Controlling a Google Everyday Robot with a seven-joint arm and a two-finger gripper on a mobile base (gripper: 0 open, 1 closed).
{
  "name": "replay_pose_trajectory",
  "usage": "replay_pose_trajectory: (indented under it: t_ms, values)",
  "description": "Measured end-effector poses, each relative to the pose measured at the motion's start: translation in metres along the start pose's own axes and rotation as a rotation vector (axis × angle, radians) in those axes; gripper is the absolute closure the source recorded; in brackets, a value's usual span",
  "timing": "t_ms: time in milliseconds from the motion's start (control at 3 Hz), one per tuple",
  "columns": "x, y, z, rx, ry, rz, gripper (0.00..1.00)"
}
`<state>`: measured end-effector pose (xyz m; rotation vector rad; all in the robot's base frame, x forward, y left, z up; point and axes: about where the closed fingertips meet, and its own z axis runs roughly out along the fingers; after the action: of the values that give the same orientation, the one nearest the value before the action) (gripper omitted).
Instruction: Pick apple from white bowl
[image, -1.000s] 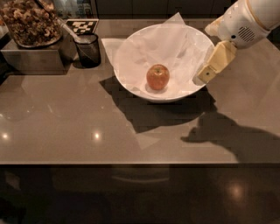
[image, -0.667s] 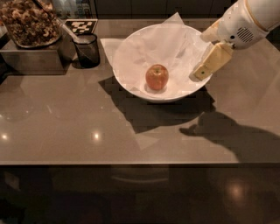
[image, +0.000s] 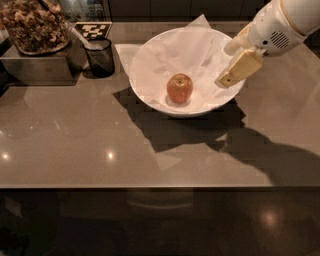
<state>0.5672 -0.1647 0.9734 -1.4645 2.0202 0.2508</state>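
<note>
Cream-coloured gripper (image: 227, 79) has crept leftward over the bowl's (image: 190, 113) right rim, nearer the apple (image: 179, 88), which lies ungrasped mid-bowl. I cannot tell how open it is; I'm closing in.

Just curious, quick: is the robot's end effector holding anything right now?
End effector: open, how far cannot be told; over right rim of the white bowl, apple not held.
</note>
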Motion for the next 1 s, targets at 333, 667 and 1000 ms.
replay_pose_trajectory:
  t_ms: [333, 667, 1000]
  values:
    - [-0.005, -0.011, 0.028, -0.049, 0.001, -0.024, 0.19]
    - [-0.006, -0.024, 0.053, -0.090, -0.002, -0.027, 0.22]
    - [-0.005, -0.033, 0.074, -0.113, -0.008, -0.023, 0.23]
